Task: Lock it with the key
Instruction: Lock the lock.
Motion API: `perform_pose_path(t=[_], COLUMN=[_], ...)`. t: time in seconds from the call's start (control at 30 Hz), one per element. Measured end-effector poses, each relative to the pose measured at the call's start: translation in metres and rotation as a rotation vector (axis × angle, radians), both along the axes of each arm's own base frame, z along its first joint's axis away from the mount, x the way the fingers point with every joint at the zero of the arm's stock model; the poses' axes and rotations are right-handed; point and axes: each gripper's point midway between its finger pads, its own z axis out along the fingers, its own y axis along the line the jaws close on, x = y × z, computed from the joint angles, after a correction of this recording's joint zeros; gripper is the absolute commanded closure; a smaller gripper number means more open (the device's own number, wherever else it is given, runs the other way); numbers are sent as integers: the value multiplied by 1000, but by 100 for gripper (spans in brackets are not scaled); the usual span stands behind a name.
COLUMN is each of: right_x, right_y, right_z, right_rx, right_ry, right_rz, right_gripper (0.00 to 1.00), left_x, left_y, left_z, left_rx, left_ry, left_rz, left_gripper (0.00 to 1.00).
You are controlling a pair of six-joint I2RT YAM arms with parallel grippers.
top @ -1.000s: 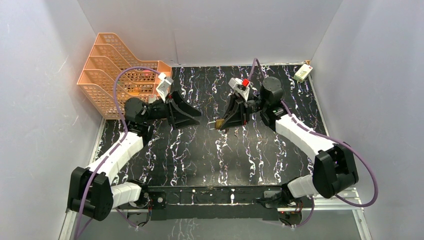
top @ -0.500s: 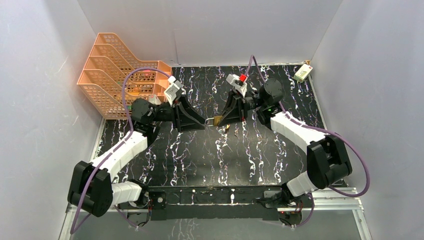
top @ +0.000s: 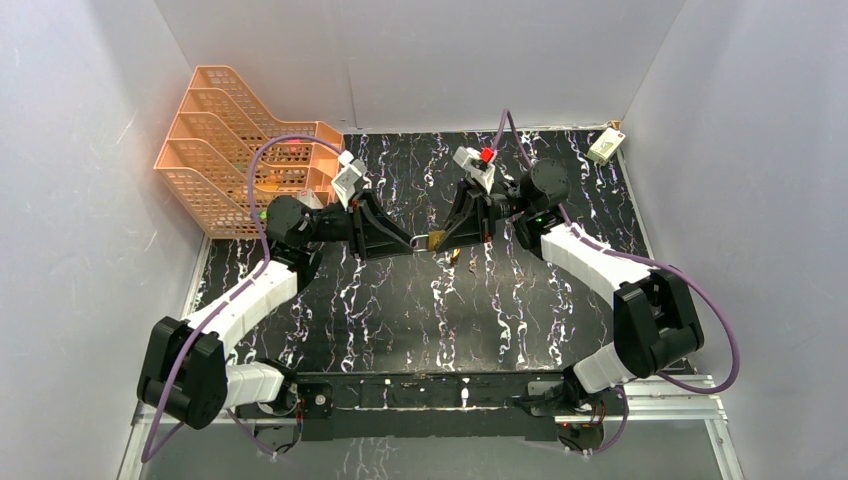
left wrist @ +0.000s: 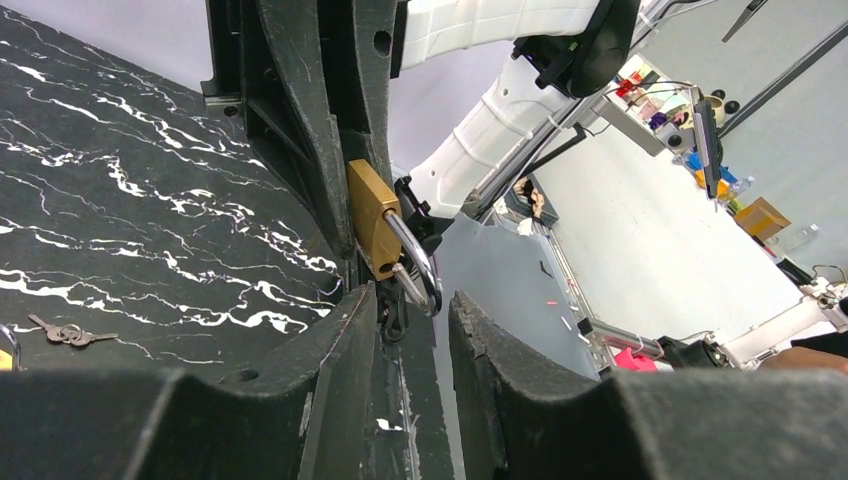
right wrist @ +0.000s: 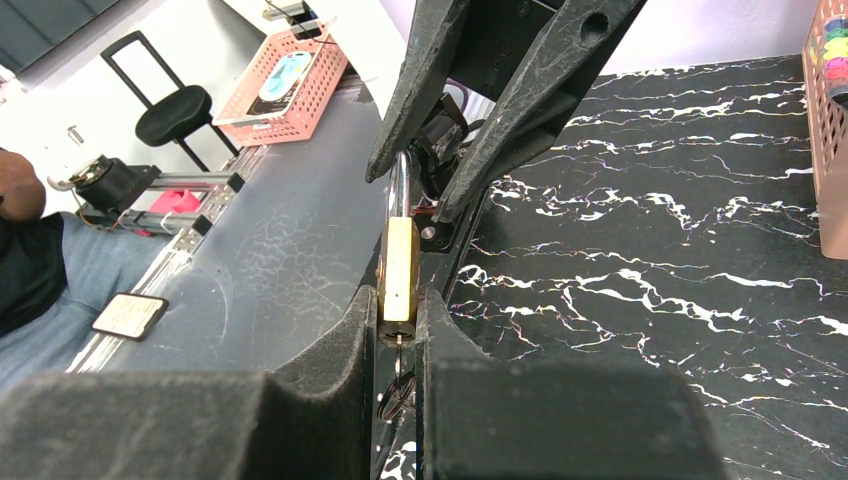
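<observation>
Padlock [right wrist: 398,268] is hanging in mid-air over the middle of the worktop [top: 400,310], slightly toward 12 o'clock, not touching it. Right gripper [right wrist: 398,305], reaching in from 3 o'clock, is clamping the brass body between its 2 fingers. Key [right wrist: 397,347] is apparently sitting in the keyhole at the padlock's 6 o'clock end in the right wrist view, with its ring dangling below. Left gripper [left wrist: 412,300], reaching in from 9 o'clock, is standing with fingers apart, straddling the shackle [left wrist: 420,262], not clamping it. Shackle is looking raised with 1 leg out of the body, so probably unlocked.

Step in hand, by my reading: getting hold of the shackle. Next move is calling for pinching it squarely and pushing it into the body while the right gripper is bracing, then turning the key. Spare key bunch [left wrist: 65,333] is lying on the worktop.
</observation>
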Motion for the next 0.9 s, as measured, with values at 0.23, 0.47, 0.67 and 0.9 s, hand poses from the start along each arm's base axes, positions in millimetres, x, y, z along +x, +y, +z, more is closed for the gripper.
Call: perform_pose_path(t=[0.23,0.47,0.67,0.9], right_x=[0,0,1,1], right_y=[0,0,0,0], right_z=[0,0,-1,-1], right_rx=[1,1,-1,-1], right_ry=[-2,-1,1,3], right_rz=[0,0,-1,-3], right_gripper=[100,100,100,100], left_x=[-2,-2,-2,-2], left_y=[-3,-4,-5,-5], left_z=[2,2,4,5], left_rx=[-5,-6,-9,-10], left_ry=[-2,-3,-8,-11], left_rz=[-4,-3,-7,-5], left_gripper=[69,83,98,100])
